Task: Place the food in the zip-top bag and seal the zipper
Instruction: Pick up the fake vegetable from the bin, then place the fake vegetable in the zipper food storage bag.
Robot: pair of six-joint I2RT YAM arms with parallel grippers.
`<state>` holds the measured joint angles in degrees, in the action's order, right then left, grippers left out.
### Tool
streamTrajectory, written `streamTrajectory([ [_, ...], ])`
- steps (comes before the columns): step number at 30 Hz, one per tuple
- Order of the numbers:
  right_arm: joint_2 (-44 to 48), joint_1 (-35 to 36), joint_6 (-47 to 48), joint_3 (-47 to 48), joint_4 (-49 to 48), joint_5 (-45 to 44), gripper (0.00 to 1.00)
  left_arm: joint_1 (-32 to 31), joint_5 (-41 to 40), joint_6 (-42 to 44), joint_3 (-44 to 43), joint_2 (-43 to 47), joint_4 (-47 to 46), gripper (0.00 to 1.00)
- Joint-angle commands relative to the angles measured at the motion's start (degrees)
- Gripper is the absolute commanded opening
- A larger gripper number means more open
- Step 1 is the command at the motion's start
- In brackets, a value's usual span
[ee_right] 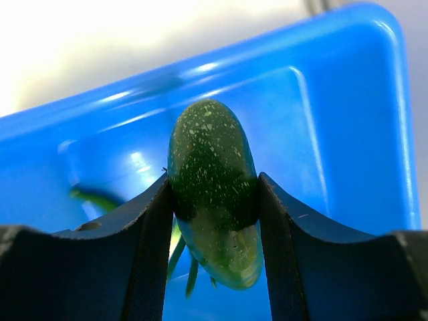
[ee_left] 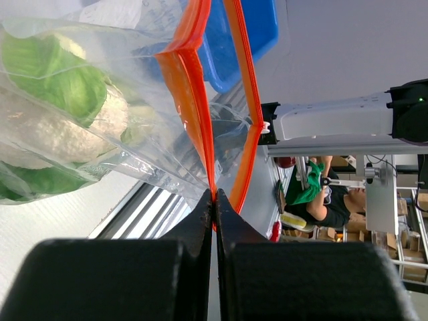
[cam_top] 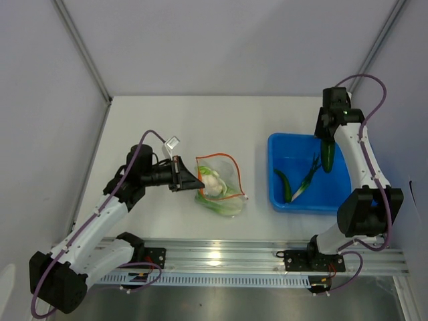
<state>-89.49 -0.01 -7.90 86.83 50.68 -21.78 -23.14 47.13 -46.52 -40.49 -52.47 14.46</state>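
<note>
The clear zip-top bag (cam_top: 219,184) lies at mid-table with leafy green and whitish vegetables (cam_top: 212,182) inside; its orange-red zipper (cam_top: 215,158) stands open. My left gripper (cam_top: 190,179) is shut on the zipper strip at the bag's left edge; in the left wrist view the jaws pinch the orange strip (ee_left: 194,100) at the gripper (ee_left: 215,198), with leafy vegetables (ee_left: 60,87) behind the plastic. My right gripper (cam_top: 328,148) is shut on a dark green speckled cucumber (cam_top: 328,158) above the blue bin; in the right wrist view the cucumber (ee_right: 212,167) hangs between the fingers (ee_right: 150,221).
The blue rectangular bin (cam_top: 277,144) stands at right, holding a curved green pepper (cam_top: 283,184) and a thin green stalk (cam_top: 306,179). Grey walls enclose the table; a metal rail (cam_top: 221,257) runs along the near edge.
</note>
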Motion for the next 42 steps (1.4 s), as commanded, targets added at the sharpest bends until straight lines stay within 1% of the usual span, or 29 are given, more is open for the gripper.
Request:
streamTrajectory([
  [1,2.92,4.48,-1.14,6.41,4.16,2.43,0.00,-0.33,0.33,-0.06,-0.38,1.40,-0.13,0.01],
  [5,3.27,11.07,-2.73,12.30,5.83,4.38,0.00,-0.42,-0.11,-0.24,0.15,1.67,-0.31,0.01],
  [7,2.92,15.81,-3.43,16.96,6.89,5.51,0.00,-0.42,-0.20,-0.24,0.06,1.93,-0.22,0.01],
  [8,2.83,17.40,-3.96,19.67,6.98,7.17,0.00,-0.42,-0.64,-0.24,-0.11,2.02,-0.13,0.01],
  [9,2.66,20.81,-4.22,20.91,7.07,7.89,0.00,-0.42,-0.73,-0.24,-0.12,2.02,-0.13,0.01],
  [11,1.78,23.82,-5.28,23.46,7.59,10.95,0.00,-0.42,-0.99,-0.50,-0.73,2.02,-0.22,0.01],
  [12,1.08,26.70,-5.54,25.74,7.68,11.75,0.00,-0.42,-1.08,-0.67,-0.73,2.02,-0.31,0.01],
  [15,0.55,31.11,-6.86,27.60,7.78,13.86,0.00,-0.42,-1.52,-0.76,-1.17,1.93,-0.22,0.01],
  [16,0.46,33.65,-7.21,27.52,7.42,15.00,0.00,-0.42,-1.52,-0.76,-1.69,1.93,-0.05,0.00],
  [18,0.37,35.95,-8.18,26.99,5.58,18.94,0.00,-0.42,-1.78,-0.67,-2.22,1.84,0.13,0.01],
  [19,0.02,38.22,-8.44,26.64,4.97,19.75,0.00,-0.42,-1.78,-0.67,-2.31,1.67,0.04,0.01],
  [22,-0.85,42.53,-8.89,26.81,3.21,20.55,0.00,-0.42,-1.70,-0.76,-2.84,1.14,0.04,0.01],
  [26,-4.01,46.23,-9.41,28.65,3.11,20.99,0.00,-0.42,-1.87,-0.94,-3.37,1.05,-0.13,0.01],
  [32,-6.22,50.37,-9.59,28.31,4.16,20.90,0.00,-0.42,-2.22,-0.85,-4.24,1.05,0.04,0.00],
  [38,-7.01,54.32,-9.15,26.20,7.94,17.39,0.00,-0.33,-1.96,-0.59,-5.21,0.88,0.57,0.01],
  [42,-5.26,55.29,-8.97,20.85,7.86,17.21,0.00,-0.33,-1.87,-0.76,-5.48,0.96,0.57,0.01],
])
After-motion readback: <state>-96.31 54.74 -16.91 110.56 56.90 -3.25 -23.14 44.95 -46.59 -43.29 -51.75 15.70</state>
